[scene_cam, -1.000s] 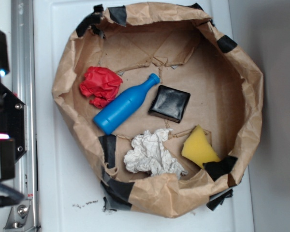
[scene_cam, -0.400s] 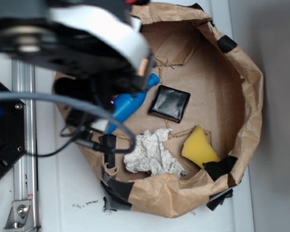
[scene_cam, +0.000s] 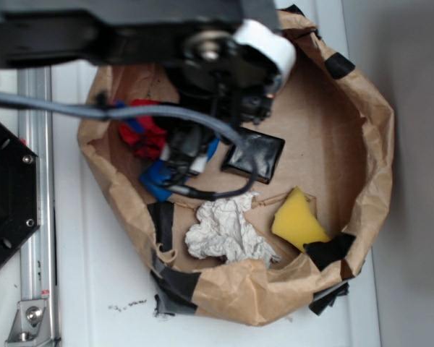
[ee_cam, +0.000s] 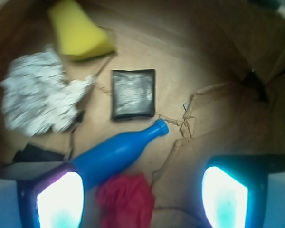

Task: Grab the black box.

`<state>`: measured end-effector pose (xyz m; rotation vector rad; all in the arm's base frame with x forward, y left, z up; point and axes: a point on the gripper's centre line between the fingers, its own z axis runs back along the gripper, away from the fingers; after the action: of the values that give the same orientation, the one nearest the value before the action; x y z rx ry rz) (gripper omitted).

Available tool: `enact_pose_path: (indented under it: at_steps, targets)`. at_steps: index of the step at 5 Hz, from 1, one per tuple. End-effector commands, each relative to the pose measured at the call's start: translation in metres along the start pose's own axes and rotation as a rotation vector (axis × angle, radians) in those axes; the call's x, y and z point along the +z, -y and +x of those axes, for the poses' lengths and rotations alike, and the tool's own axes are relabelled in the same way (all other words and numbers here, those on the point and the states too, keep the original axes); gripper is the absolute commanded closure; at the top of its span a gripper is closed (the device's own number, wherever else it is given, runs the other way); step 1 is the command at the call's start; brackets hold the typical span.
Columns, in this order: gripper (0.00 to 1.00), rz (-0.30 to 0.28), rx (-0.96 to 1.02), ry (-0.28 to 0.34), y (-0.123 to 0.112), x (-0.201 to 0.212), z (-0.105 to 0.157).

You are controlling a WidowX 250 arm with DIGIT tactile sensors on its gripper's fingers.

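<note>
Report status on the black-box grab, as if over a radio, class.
Gripper open, empty, above the paper bowl. Black box lies flat, ungrasped, ahead of the fingers. Blue bottle close beside it, its cap near the box's edge.

Across the top of the exterior view the arm (scene_cam: 130, 36) is a broad, blurred black bar. It ends in a round white joint cap (scene_cam: 264, 43) with a dark hub and a small metallic centre (scene_cam: 210, 49). Below that is a black wrist block. A thick grey cable (scene_cam: 94, 112) runs in from the left edge and curves down; thinner black cable (scene_cam: 224, 189) loops beneath. In the wrist view, the two fingers (ee_cam: 59, 202) are dark-edged with glowing pale cyan-white pads.
</note>
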<state>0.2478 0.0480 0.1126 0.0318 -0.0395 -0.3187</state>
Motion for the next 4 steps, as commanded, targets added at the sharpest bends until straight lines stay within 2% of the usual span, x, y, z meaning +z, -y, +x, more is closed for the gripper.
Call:
enact_pose_path:
  at_steps: [1,3,4]
  targets:
    - [0.00,-0.003,0.157,0.040,0.001,-0.034,0.022]
    - [0.00,-0.111,0.009,-0.046,0.011,-0.069,0.045]
    - [0.00,-0.126,-0.128,-0.068,0.020,-0.078,0.063]
